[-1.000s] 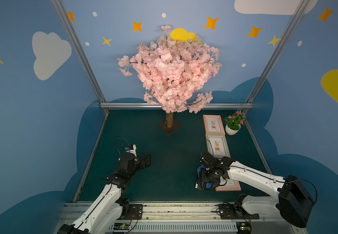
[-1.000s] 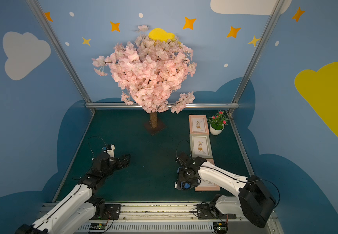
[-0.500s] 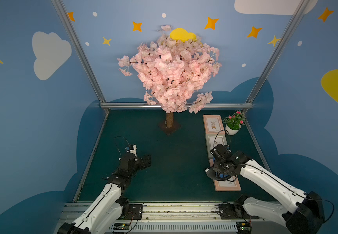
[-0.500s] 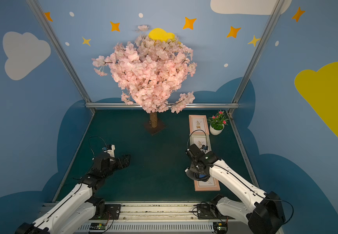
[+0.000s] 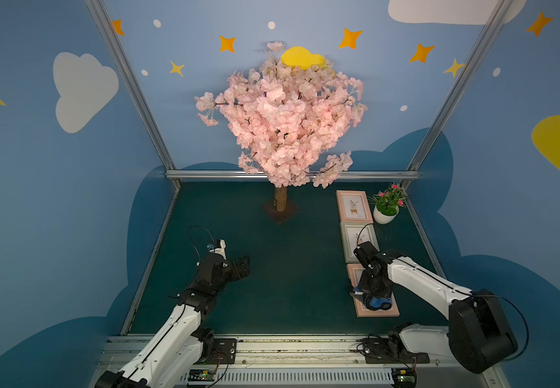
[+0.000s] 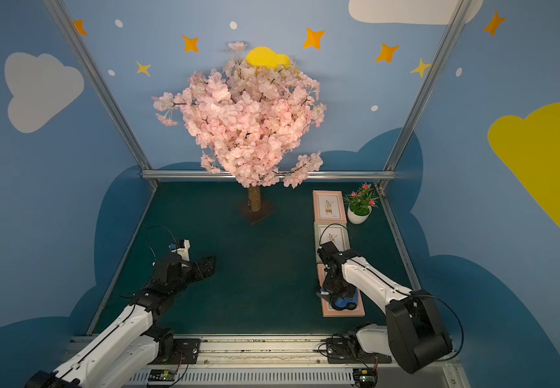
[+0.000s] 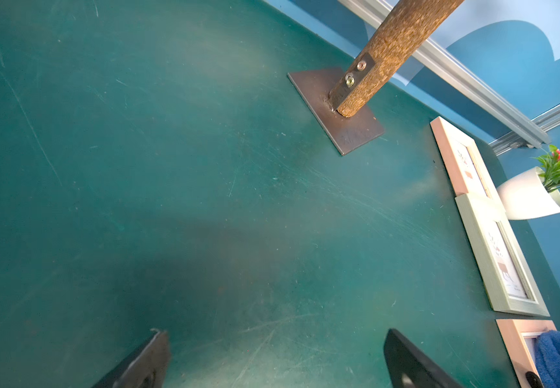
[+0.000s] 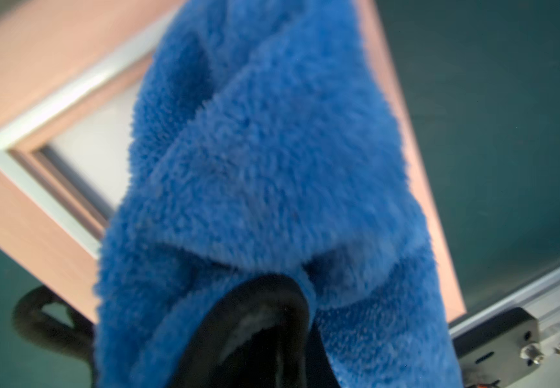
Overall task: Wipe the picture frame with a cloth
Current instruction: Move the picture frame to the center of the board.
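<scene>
**A:** Any containers out there?

**B:** One. A small white round pot (image 5: 385,216) stands at the far right of the dark green table mat (image 5: 288,275), and it holds a green leafy plant with pink flowers (image 5: 389,198).

**A:** And the cloth?

**B:** The soft blue plush cloth (image 5: 377,303) lies bunched on the near half of the nearest pink picture frame (image 5: 377,313). The right gripper (image 5: 372,297) has its jaws clamped tight on the cloth (its wrist view is nearly all blue fluff).

**A:** The other claw?

**B:** The left gripper (image 5: 243,264) hangs over bare mat with its jaws spread wide, holding nothing.

**A:** What differs from a second ago?

**B:** Back then the right gripper and cloth were at that frame's left edge, partly over the mat. Half a second ago they were farther up the frame, nearer the pale grey-green picture frame (image 5: 350,243). Now they are at the near end. The left arm hasn't moved.
</scene>
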You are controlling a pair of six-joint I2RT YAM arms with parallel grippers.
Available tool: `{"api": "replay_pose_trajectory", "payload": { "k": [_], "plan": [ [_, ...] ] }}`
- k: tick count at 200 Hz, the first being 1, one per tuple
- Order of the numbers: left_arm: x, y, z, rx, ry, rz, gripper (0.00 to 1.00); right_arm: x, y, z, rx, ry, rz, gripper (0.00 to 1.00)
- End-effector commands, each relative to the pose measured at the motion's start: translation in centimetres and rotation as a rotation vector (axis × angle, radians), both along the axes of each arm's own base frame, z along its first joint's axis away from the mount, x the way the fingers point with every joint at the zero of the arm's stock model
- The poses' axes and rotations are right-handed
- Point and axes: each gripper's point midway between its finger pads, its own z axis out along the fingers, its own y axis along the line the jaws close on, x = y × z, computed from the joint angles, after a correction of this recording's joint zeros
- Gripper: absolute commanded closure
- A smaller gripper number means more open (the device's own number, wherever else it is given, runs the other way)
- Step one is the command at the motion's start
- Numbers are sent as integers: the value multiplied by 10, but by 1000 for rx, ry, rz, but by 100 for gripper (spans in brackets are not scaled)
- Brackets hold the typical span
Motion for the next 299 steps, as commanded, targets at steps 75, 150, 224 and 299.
{"api": "replay_pose_trajectory", "payload": {
  "k": [75, 150, 224, 299],
  "plan": [
    [2, -1, 2, 7, -5, -3, 0, -28, 81, -14, 290, 89, 95, 100],
    [-1, -9, -3, -22, 33, -35, 0, -8, 160, 2, 422, 6, 212, 100],
    [-25, -55, -22, -31, 161, -156, 0, 32, 260, 21, 519, -73, 347, 100],
    [-47, -105, -27, 0, 217, -291, 2, 75, 242, 72, 436, -228, 422, 100]
  ]
}}
